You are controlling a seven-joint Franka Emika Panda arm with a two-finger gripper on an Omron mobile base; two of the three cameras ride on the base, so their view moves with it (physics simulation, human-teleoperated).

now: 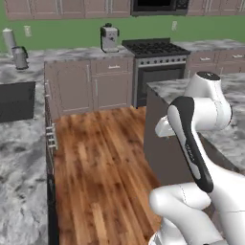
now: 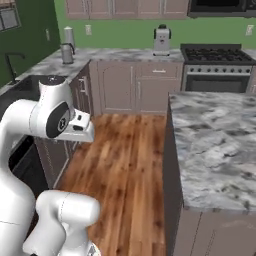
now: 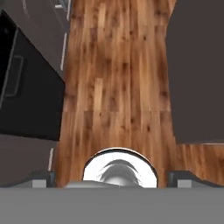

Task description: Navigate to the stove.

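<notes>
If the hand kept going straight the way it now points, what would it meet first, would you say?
Most likely the wooden floor: the hand points down into the aisle between the dark cabinet fronts and the island's side, with nothing in between.

A bare strip of wooden floor runs open between the left counter and the marble island, up to the back cabinets. The island's corner stands between the robot and the stove.
</notes>
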